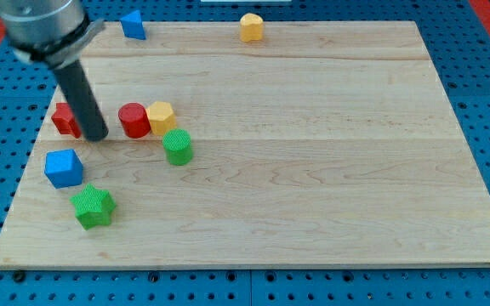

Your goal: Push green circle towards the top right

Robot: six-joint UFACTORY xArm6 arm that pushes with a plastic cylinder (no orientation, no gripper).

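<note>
Blue pegboard is surrounding a pale wooden desk [313, 170], and I'm working over its left side. My end effector is just a straight dark rod, nothing to clench or release, grasping nothing; my tip [97, 136] is resting on the desk at the view's left.

The green cylindrical wooden block (the green circle) [177, 146] is sitting left of centre, to the right of my tip and slightly toward the view's bottom, apart from it. A red cylindrical block [133, 120] is standing just right of my tip, between me and the target but a bit higher in the view; a yellow faceted block [161, 116] is touching it on the right, just above the green circle. A red block [63, 117] is sitting partly hidden behind my rod.

Key relation: the target is lying right of me, and it needs to go up-right. So I'm judging that I need to get round to its lower-left side first, then push diagonally. Risk: the yellow faceted block is sitting close on that line and may get dragged along.

Elsewhere:
- blue cube [63, 167], green star-shaped block [93, 206], lower left
- blue block [132, 25], yellow block [251, 27], top edge
</note>
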